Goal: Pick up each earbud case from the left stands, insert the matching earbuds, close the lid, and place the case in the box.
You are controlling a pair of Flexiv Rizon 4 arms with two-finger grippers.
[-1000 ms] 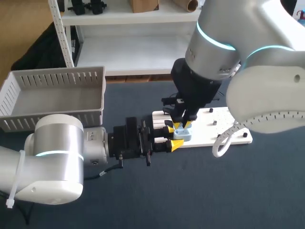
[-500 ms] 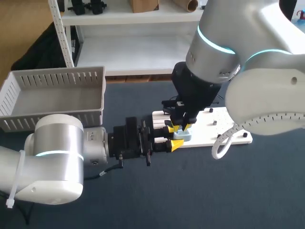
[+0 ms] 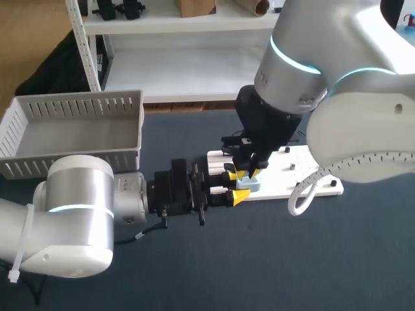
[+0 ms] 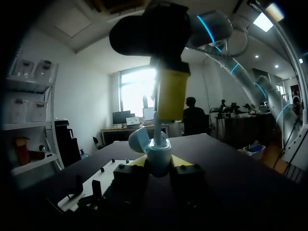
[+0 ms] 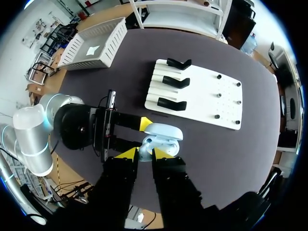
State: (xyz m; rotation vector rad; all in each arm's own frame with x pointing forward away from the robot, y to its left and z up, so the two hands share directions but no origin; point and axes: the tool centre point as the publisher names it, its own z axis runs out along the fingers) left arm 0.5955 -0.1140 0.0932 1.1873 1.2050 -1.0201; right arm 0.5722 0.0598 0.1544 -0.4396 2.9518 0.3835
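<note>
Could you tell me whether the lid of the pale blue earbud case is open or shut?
Open: the lid stands swung back off the earbud case body.

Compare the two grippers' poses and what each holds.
The left gripper lies level, reaching in sideways; the right gripper points down from above. The left gripper is shut on the open earbud case; the right gripper pinches an earbud over it. Both have yellow tips.

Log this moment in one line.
left gripper: shut on earbud case, lid open | right gripper: directly over open case | stands: three, bare
</note>
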